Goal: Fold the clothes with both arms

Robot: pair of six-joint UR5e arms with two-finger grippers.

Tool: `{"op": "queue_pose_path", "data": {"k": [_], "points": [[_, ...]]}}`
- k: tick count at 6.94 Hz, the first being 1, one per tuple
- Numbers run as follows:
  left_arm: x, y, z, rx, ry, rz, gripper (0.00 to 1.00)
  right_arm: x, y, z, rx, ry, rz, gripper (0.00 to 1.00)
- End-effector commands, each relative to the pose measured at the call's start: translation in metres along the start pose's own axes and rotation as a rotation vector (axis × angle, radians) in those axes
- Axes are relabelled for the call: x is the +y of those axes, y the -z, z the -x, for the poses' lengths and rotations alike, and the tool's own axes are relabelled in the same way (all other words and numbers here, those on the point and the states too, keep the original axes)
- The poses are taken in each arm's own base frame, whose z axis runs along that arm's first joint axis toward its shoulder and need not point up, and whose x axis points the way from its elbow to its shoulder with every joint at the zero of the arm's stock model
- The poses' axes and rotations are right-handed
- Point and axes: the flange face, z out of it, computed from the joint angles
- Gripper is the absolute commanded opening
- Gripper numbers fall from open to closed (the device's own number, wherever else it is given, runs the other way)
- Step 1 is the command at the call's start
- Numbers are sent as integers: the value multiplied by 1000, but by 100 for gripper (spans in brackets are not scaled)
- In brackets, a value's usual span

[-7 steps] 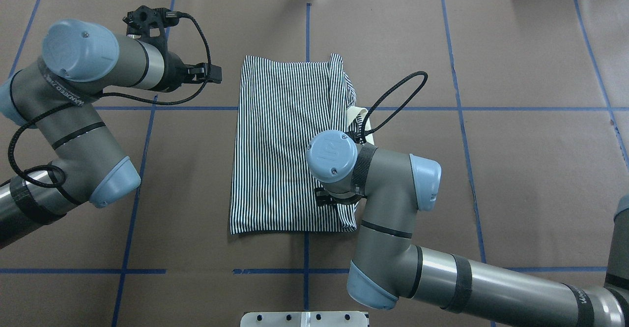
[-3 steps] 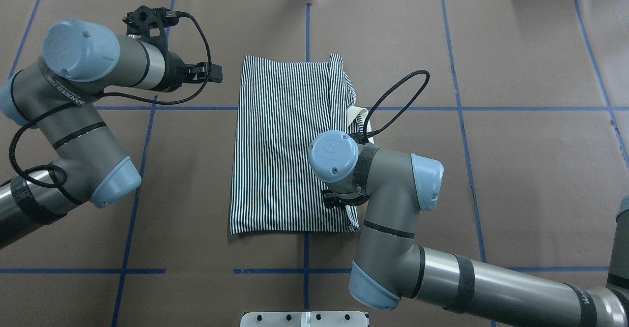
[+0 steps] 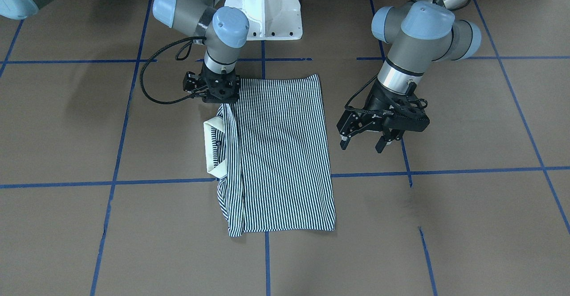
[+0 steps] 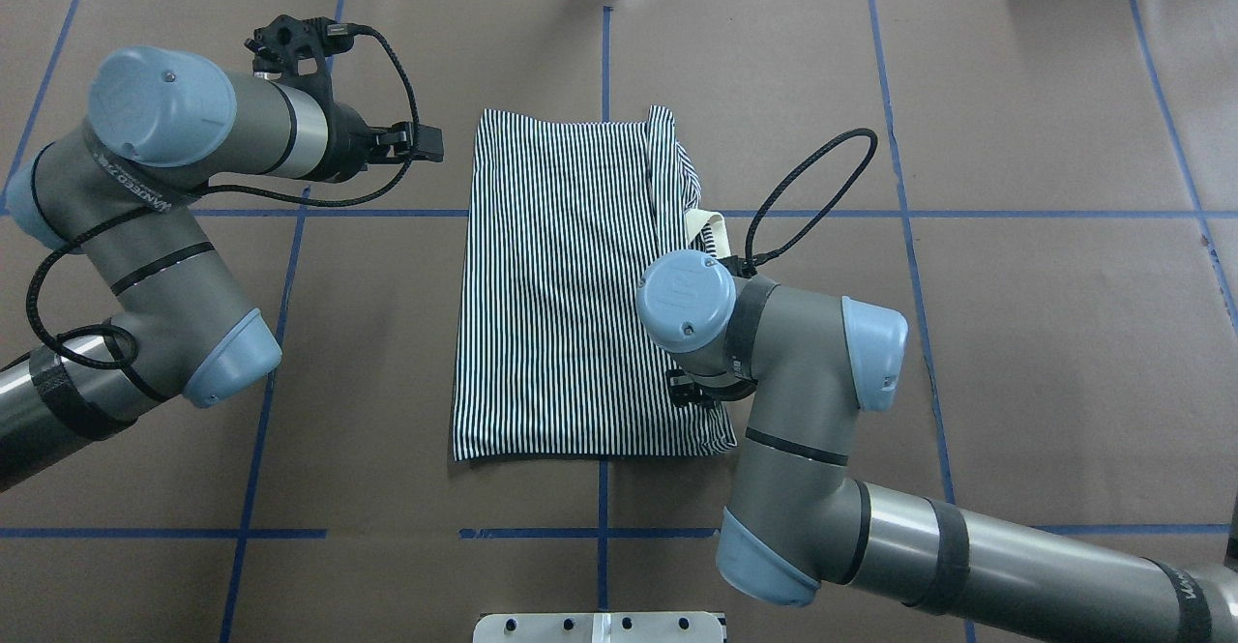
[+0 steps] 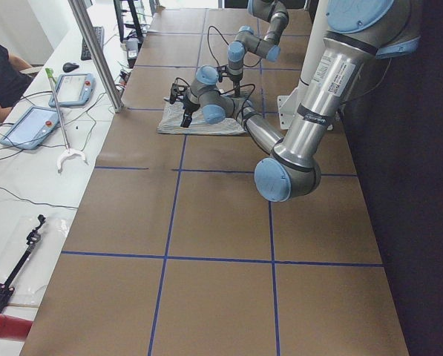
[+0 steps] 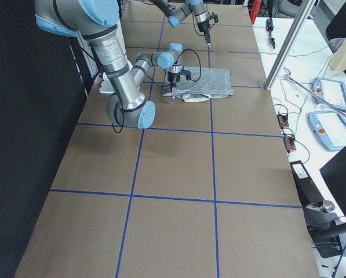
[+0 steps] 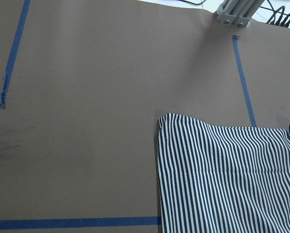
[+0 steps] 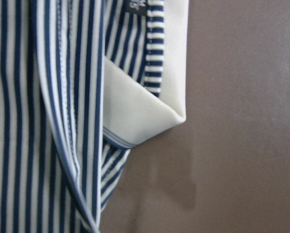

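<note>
The table [image 4: 1016, 334] is lit brightly and evenly from above. Soft, faint shadows are cast beside the right arm [image 3: 196, 2] and below the left arm [image 3: 418, 33]. Mild glare is seen on their bare metal tubes. The shirt [image 8: 52, 121] is shown slightly blurred in the right wrist view; the overhead and front views are kept sharp.

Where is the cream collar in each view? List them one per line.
Front-facing: collar left of centre, at shirt's left edge.
Overhead: collar right of centre, shirt's right edge.
Exterior left: cannot tell.
Exterior right: collar at shirt's near edge.
Left wrist: absent.
Right wrist: collar centre.
Landmark: striped shirt.
</note>
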Motion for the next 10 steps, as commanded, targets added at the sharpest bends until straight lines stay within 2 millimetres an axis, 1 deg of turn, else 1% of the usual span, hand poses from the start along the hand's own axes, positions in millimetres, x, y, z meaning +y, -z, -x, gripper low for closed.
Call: {"op": "queue_pose_path", "data": {"k": [1,2,3,4,5,6,7,8,9,10], "points": [[1,-1,-1,7,5,-1,100,2,-14,-69,37,49,-11,100],[2,-2,-1,9,2,0,100,-8,1,-72,16,41,-26,100],[2,-1,-2,10,-1,-1,100,-20,20,-64,-16,37,-59,100],[2,-1,-1,10,-4,-1,100,-38,45,-39,-53,38,-90,100],[1,-1,-1,10,-5,-1,100,-60,53,-3,-49,37,-87,100],[2,-2,1,8,-5,1,100,-75,52,33,-27,41,-68,100],[2,-1,0,9,-3,0,100,-75,36,47,-13,53,-51,100],[2,-1,0,9,-3,0,100,-74,16,53,0,60,-37,100],[3,-5,3,1,4,5,100,-73,20,56,-11,68,-31,100],[3,-6,4,-2,5,6,100,-70,16,55,-6,69,-24,100]]}}
